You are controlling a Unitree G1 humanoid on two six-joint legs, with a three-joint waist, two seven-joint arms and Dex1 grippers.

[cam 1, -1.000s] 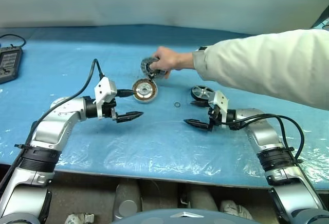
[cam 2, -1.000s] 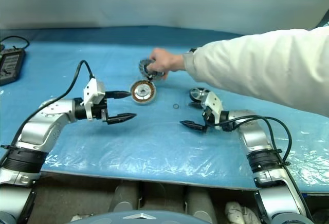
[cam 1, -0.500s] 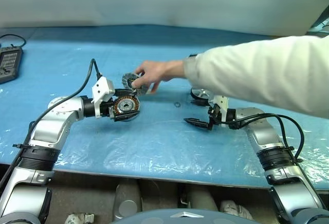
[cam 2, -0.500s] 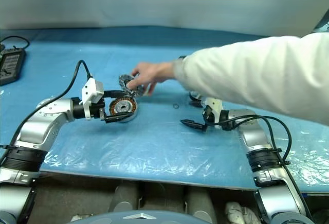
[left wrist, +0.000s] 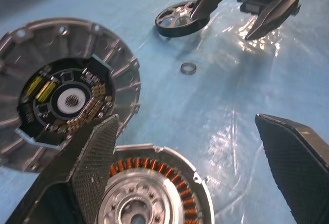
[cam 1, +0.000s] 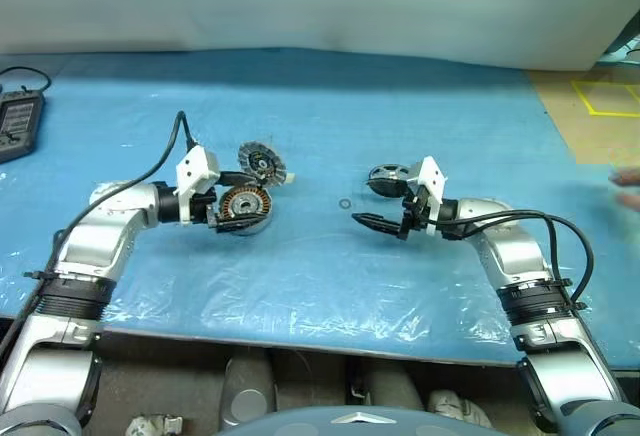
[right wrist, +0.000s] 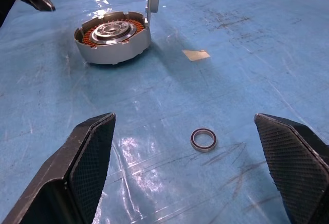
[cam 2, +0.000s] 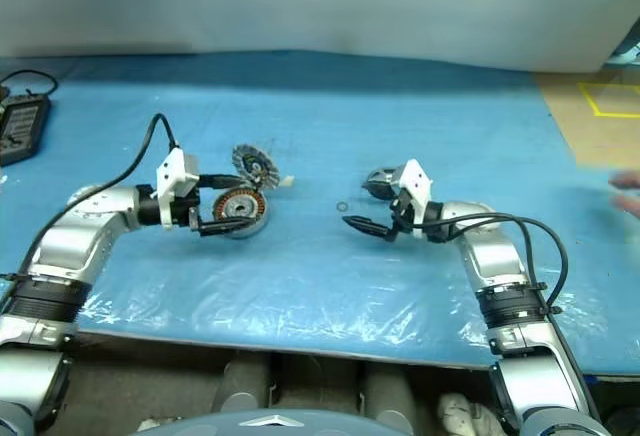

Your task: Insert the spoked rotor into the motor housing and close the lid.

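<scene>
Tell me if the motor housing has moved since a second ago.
Yes. The motor housing has shifted toward the robot's left, away from the tiny loose ring, and now sits between the open fingers of the left gripper.

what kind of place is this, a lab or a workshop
Probably a robotics test bench: a table under blue plastic sheeting, with motor parts laid out, the motor housing, lid and spoked rotor, and yellow floor tape beside it.
</scene>
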